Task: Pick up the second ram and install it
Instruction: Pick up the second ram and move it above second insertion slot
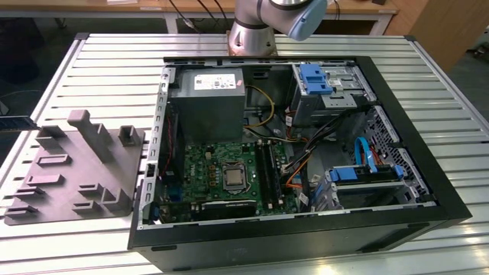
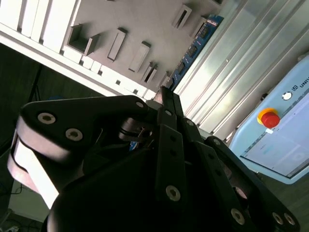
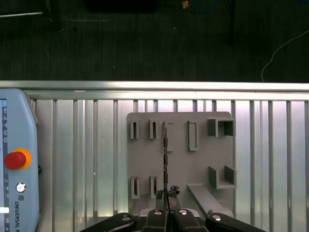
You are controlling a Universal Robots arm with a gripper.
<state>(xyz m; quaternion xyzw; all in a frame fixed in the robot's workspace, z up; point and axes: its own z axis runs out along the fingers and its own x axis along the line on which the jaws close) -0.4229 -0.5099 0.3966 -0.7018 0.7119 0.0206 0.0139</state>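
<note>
The second ram is a thin bluish board with dark chips. It sticks out from the tips of my gripper, which is shut on its near end. In the first wrist view the second ram shows edge-on as a thin dark line running out from my gripper, high above the grey fixture tray. The open computer case lies on the slatted table, with the green motherboard and its long black memory slots facing up.
The grey fixture tray, with raised slots and blocks, lies at the exterior view's left of the case. The grey power-supply box, blue drive brackets, a blue cable and loose wires sit inside the case. A pendant with a red button lies on the table.
</note>
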